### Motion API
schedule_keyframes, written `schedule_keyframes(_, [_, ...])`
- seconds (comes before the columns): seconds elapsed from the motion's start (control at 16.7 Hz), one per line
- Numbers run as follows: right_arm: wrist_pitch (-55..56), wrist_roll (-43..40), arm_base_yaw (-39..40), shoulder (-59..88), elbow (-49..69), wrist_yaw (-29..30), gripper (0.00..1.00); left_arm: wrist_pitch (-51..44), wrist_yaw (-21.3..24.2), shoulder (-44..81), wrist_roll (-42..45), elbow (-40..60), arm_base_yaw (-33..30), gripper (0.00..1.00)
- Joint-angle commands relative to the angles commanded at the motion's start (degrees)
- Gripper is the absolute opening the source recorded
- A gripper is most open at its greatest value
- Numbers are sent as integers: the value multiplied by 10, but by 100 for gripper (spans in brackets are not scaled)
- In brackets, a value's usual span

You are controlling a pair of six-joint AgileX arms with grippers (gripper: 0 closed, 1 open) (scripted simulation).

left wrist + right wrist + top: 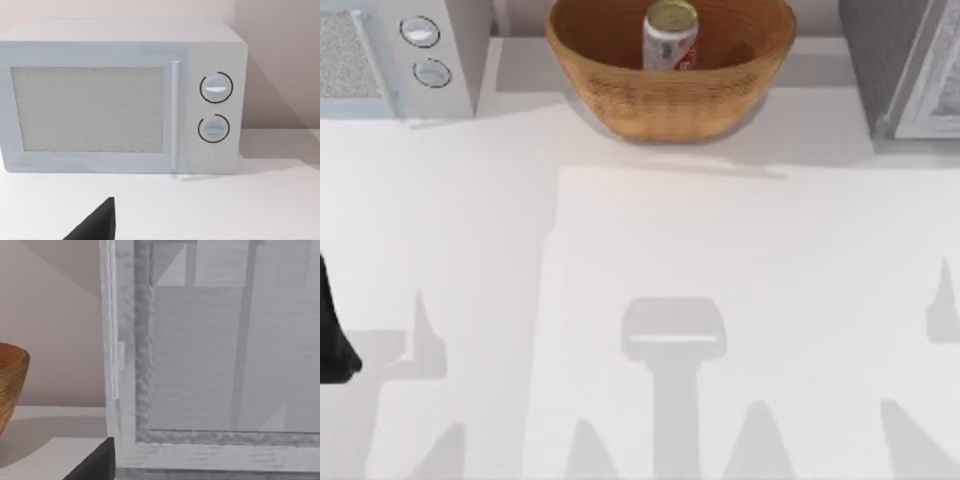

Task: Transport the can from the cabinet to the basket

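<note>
1. One can (671, 36), white with red markings and a dull gold top, stands upright inside the basket, near the middle of its bowl.
2. Basket (670, 95): round woven wicker, tan-brown, at the far middle of the desk (650, 250). Its rim also shows in the right wrist view (10, 385), just beside the cabinet.
3. Cabinet (895, 70): dark grey speckled box at the far right corner, with a pale framed door panel (220, 365). The door looks swung partly out from the box. No can is seen at it.
4. Microwave (395, 60): white, two round dials, far left corner; the left wrist view faces its door (90, 110). Not part of the job.
5. Left arm (332, 330): dark piece at the left edge of the desk, well apart from the basket. Whether its gripper is open or closed, I cannot tell.
6. Right arm: its wrist camera faces the cabinet door; gripper state cannot be told either.
7. Status, as judged: the transfer looks done, with the can in the basket and nothing holding it. Nothing seems left but parking the arms.
</note>
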Motion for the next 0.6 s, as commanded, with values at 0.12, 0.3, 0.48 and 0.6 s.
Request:
schedule_keyframes(0.12, [79,2,-68,102,23,-66,100,0,0,0,0,0,0,100])
schedule_keyframes(0.3, [202,4,-173,267,59,-168,100,0,0,0,0,0,0,100])
schedule_keyframes(0.48, [319,8,-272,427,93,-265,100,0,0,0,0,0,0,100])
schedule_keyframes(0.6, [387,10,-329,519,113,-321,100,0,0,0,0,0,0,100])
